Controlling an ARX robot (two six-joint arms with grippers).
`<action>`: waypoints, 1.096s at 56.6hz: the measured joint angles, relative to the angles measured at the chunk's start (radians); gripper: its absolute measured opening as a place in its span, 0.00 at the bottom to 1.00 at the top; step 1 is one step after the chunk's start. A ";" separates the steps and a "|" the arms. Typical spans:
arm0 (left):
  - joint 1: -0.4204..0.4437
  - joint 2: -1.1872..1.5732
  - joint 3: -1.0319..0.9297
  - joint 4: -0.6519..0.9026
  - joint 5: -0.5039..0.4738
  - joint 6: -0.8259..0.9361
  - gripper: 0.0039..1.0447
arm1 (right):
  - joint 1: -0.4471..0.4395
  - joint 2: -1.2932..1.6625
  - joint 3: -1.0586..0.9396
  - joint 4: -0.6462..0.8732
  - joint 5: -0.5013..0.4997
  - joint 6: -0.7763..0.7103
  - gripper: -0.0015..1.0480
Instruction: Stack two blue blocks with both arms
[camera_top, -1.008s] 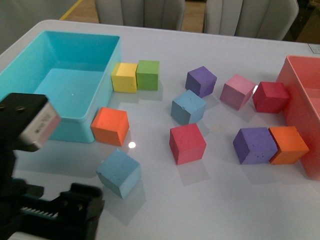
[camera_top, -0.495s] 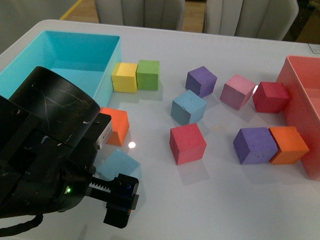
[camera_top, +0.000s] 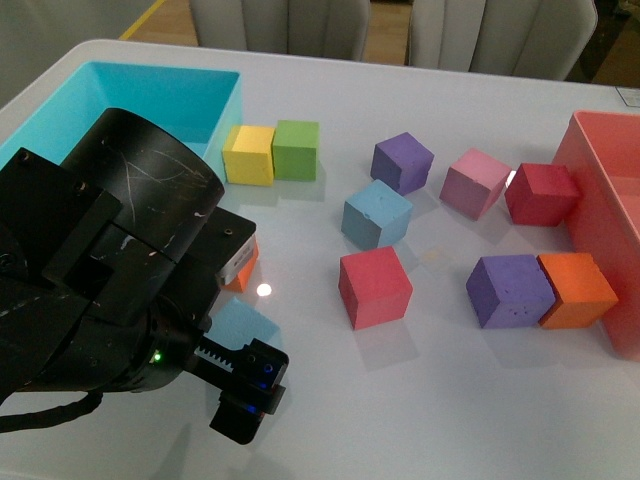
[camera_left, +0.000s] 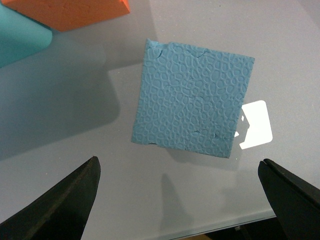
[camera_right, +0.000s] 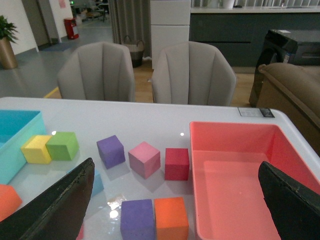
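Observation:
One light blue block (camera_top: 376, 213) sits in the middle of the white table. The other blue block (camera_top: 238, 322) lies near the front left, mostly hidden under my left arm. In the left wrist view this block (camera_left: 192, 105) lies flat on the table, just ahead of the gap between the jaws. My left gripper (camera_top: 248, 388) (camera_left: 178, 167) is open above it and touches nothing. My right gripper (camera_right: 176, 165) is open and empty, high above the table and out of the front view. The middle blue block (camera_right: 96, 182) peeks out beside one finger there.
A turquoise bin (camera_top: 215, 110) stands at the back left and a salmon bin (camera_top: 600, 200) at the right. An orange cube (camera_top: 243, 270) lies close behind the near blue block. Red (camera_top: 374, 287), purple (camera_top: 402, 161), pink (camera_top: 474, 182), yellow (camera_top: 248, 154) and green (camera_top: 296, 149) cubes are scattered around.
My left arm has swung in from the front left edge over the near blue block and now covers most of it. The blocks have not moved.

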 joint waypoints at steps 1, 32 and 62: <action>0.000 0.002 0.004 -0.005 0.002 0.005 0.92 | 0.000 0.000 0.000 0.000 0.000 0.000 0.91; 0.003 0.065 0.116 -0.049 0.037 0.087 0.92 | 0.000 0.000 0.000 0.000 0.000 0.000 0.91; 0.008 0.146 0.183 -0.069 0.063 0.142 0.92 | 0.000 0.000 0.000 0.000 0.000 0.000 0.91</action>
